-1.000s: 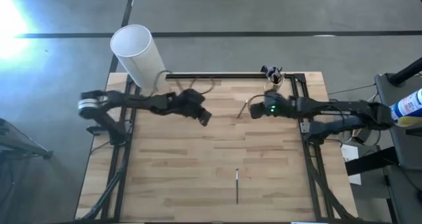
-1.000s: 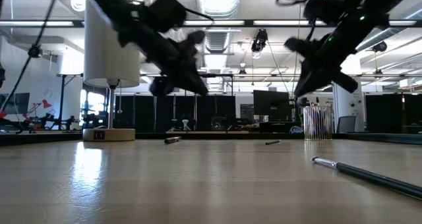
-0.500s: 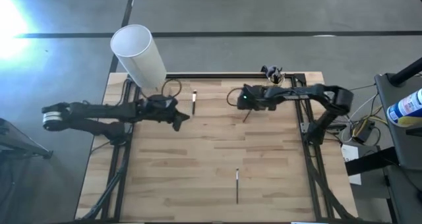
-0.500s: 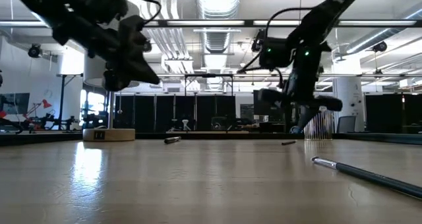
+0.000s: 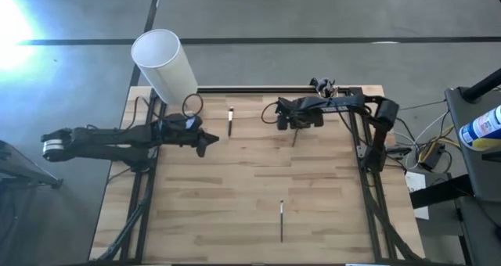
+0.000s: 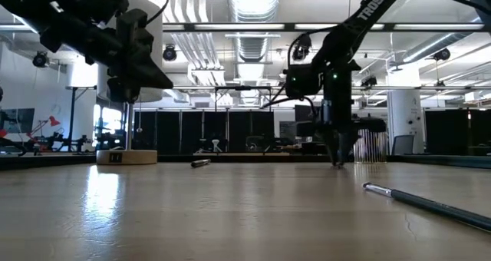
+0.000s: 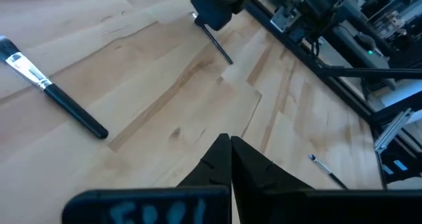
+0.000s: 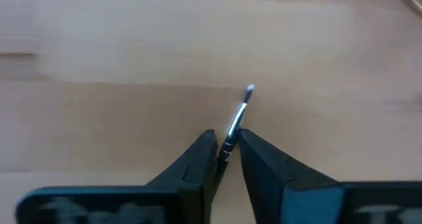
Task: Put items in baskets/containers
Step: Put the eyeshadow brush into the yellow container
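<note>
A thin dark stick (image 5: 295,134) with a metal collar lies on the wooden table (image 5: 235,211). My right gripper (image 8: 227,148) points down over it, its fingers close on either side of the shaft; in the low view its tips (image 6: 337,160) reach the tabletop. My left gripper (image 5: 205,144) hovers shut and empty at mid-left, above the table (image 6: 142,73). Two more sticks lie flat, one at the far middle (image 5: 231,122) and one near the front (image 5: 282,219). The small clear cup (image 5: 325,88), with sticks standing in it (image 6: 370,144), sits at the far right. My right gripper comes at the stick from above, with one finger (image 8: 201,155) on each side of the shaft (image 8: 231,140), behind the metal collar and across its length. The stick lies flat on the table. Whether the fingers touch it, I cannot tell.
A tall white cylinder (image 5: 164,66) stands at the far left corner. A black frame rail (image 5: 258,89) runs along the far edge and down both sides. Bare wood spreads across the middle and near half of the table.
My left gripper has drawn back toward the table's left edge, staying shut, and the far-middle stick now shows where it hovered. My right gripper has reached toward the left, tipped to point down and sunk to the tabletop over its stick.
</note>
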### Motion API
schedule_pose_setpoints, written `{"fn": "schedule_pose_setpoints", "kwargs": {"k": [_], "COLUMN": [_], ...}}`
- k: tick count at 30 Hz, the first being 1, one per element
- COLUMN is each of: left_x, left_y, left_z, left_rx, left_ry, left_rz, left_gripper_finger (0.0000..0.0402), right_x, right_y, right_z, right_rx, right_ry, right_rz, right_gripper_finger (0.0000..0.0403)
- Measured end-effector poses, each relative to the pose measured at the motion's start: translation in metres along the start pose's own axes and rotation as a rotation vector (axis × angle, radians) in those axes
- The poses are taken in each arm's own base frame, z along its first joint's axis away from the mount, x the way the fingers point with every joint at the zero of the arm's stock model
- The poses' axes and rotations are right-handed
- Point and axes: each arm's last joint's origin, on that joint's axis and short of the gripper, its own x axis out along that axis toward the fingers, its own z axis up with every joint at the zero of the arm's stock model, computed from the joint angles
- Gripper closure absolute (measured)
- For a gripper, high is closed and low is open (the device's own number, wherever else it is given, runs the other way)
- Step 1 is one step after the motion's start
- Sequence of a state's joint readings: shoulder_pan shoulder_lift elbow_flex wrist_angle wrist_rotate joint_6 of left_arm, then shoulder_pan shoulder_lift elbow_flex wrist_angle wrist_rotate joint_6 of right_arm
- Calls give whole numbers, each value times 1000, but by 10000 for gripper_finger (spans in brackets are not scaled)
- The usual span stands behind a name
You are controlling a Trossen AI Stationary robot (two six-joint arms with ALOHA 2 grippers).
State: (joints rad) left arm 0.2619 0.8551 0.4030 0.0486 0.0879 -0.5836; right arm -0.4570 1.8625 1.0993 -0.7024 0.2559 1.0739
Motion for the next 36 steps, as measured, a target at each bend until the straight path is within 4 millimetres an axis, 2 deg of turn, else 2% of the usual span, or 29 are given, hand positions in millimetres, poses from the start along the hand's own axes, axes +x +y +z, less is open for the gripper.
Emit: {"fn": "schedule_pose_setpoints", "kwargs": {"k": [7, 12, 17, 24, 28, 33, 36], "left_x": [3, 7, 11, 16, 17, 18, 18], "left_y": [3, 2, 1, 2, 0, -3, -5], "left_z": [0, 3, 7, 8, 11, 16, 20], "left_rx": [-5, -6, -26, -74, -76, -74, -71], "left_ry": [7, -14, -48, -69, -102, -157, -193], "left_rz": [6, -24, -43, -46, -68, -102, -114], "left_gripper_finger": [401, 401, 401, 401, 401, 401, 401], "right_x": [-1, 2, -8, -52, -89, -138, -159], "right_y": [9, 10, 14, 9, -3, -33, -62], "right_z": [2, -1, -3, 5, 9, 13, 14], "right_rx": [-48, -91, -168, -232, -250, -248, -235], "right_ry": [42, 78, 64, -87, -213, -443, -588], "right_rz": [114, 187, 271, 386, 449, 470, 439], "right_gripper_finger": [381, 384, 385, 385, 385, 385, 385]}}
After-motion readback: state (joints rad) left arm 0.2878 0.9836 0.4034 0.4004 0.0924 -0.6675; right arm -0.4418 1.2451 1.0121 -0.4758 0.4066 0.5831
